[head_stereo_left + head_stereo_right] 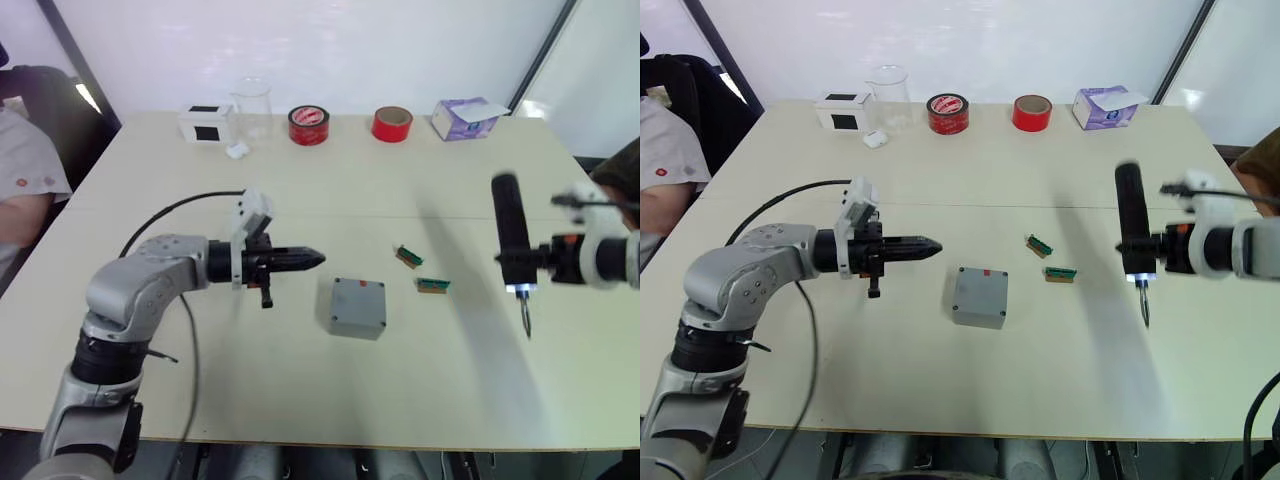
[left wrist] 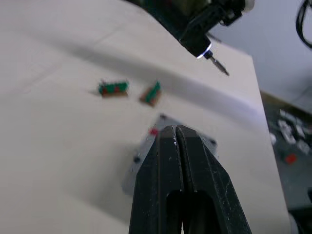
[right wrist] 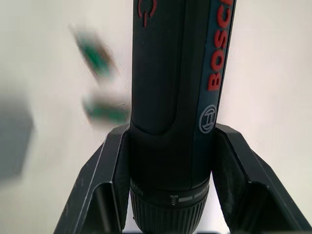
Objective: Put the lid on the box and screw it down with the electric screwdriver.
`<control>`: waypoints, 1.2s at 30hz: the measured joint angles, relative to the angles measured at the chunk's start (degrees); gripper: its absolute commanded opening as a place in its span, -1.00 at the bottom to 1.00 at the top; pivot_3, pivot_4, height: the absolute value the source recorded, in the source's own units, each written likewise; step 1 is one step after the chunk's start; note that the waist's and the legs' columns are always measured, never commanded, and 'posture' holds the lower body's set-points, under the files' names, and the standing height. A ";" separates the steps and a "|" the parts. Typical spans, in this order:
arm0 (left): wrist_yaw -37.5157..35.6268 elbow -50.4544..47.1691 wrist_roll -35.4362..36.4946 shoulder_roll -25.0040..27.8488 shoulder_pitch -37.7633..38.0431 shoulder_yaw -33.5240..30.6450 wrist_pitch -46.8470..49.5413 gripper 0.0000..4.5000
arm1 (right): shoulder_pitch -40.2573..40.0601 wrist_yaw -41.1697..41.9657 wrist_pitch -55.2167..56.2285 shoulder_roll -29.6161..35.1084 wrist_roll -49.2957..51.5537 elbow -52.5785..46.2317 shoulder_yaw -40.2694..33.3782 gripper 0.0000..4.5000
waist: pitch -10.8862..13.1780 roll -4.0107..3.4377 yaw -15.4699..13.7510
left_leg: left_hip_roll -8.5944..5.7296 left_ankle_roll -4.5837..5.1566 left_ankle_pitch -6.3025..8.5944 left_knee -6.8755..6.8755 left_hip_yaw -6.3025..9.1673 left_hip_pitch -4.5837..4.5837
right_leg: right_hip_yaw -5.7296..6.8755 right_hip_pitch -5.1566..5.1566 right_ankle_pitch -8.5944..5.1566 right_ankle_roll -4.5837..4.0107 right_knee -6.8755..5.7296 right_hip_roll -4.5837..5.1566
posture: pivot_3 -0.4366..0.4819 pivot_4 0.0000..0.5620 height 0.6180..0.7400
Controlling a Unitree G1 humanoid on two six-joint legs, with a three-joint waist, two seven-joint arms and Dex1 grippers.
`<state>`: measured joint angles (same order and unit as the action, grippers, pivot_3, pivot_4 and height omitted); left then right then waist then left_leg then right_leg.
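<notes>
Right eye view: right gripper [image 1: 1162,246] clamps the screwdriver [image 1: 1130,228] upright, at 3 o'clock from the lidded box [image 1: 980,296]. Left gripper [image 1: 930,246], fingers together, holds nothing. Unbraced, the box may slide under bit pressure.

Grey lid [image 1: 980,292] seated on box [image 1: 976,317], mid-table; electric screwdriver [image 1: 1132,232] upright, bit down, light on.

We note two head views looking forward and down over the bench [image 1: 300,400] from above, both covering its whole top. The left wrist view looks along its pincer [image 2: 176,134] toward the box [image 2: 139,161] close beneath. The right wrist view sits very near the electric screwdriver [image 3: 178,87]. Both wrist views share the two small green parts [image 2: 113,88] with the head views.
</notes>
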<state>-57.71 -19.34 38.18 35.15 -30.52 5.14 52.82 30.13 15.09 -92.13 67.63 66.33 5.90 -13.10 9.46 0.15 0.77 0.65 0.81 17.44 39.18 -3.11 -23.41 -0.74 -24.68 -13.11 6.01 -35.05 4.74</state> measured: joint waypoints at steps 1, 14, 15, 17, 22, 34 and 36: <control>-1.08 -1.48 -0.07 1.19 0.58 1.56 -0.16 -1.00 | 0.24 1.86 -0.01 1.55 0.00 1.73 1.59 -0.22 | 0.01 0.00 0.04 | 0.00 0.00 0.00 0.00 -0.01 0.01 | -0.02 0.00 0.00 0.00 0.01 -0.02 | -0.05 -0.47 1.00; -0.43 -7.52 -1.68 3.19 3.70 5.39 -3.02 -1.00 | 0.47 8.70 0.08 1.01 -9.11 6.22 8.19 -0.22 | 0.01 0.04 -0.27 | 0.00 -0.01 0.00 0.01 0.02 0.02 | 0.00 -0.01 0.06 0.14 -0.01 -0.15 | -0.05 -0.47 1.00; 0.15 -7.78 -1.65 2.93 3.98 5.39 -3.02 -1.00 | -0.28 9.02 0.15 0.44 -10.34 6.36 8.22 -0.22 | 0.01 0.03 -0.28 | -0.01 -0.01 0.00 0.01 0.02 0.01 | 0.00 -0.01 0.07 0.15 -0.01 -0.13 | -0.05 -0.47 1.00; 0.96 -7.70 -1.71 2.74 4.38 5.37 -3.12 -1.00 | -1.12 9.52 0.39 -0.43 -12.24 6.77 8.36 0.00 | 0.00 0.01 -0.21 | -0.03 -0.01 0.00 0.01 0.01 0.02 | 0.00 -0.02 0.08 0.17 -0.02 -0.13 | -0.05 -0.47 1.00; 1.88 -4.13 -2.55 2.13 5.86 5.03 -4.70 -1.00 | -2.80 11.29 3.06 -0.57 -16.42 5.25 7.63 0.80 | 0.00 0.03 -0.17 | -0.02 -0.01 -0.01 0.02 0.03 0.04 | 0.02 -0.02 0.09 0.18 -0.06 -0.17 | -0.05 -0.47 1.00; 3.45 5.42 -10.15 4.58 5.53 3.29 -11.43 -1.00 | -10.55 32.73 35.93 1.29 -23.22 -15.75 -1.70 0.99 | 0.00 0.07 -0.38 | 0.07 -0.02 -0.01 0.01 0.19 0.08 | 0.17 0.04 0.09 0.27 -0.13 -0.25 | -0.05 -0.47 1.00; 4.64 5.73 -10.86 2.36 4.95 3.95 -11.48 -1.00 | -16.56 36.33 37.59 0.78 -21.62 -26.08 -1.01 0.99 | -0.01 0.11 -1.00 | 0.09 -0.03 -0.01 0.02 0.27 0.08 | 0.23 0.07 0.09 0.27 -0.15 -0.20 | -0.05 -0.47 1.00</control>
<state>-53.07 -13.61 27.32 37.51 -25.57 9.09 41.33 13.58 51.42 -54.54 68.40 44.71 -20.19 -14.10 9.45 0.26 -0.23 0.74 0.78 17.43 39.21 -2.83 -23.34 -0.50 -24.61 -13.02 6.28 -35.21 4.53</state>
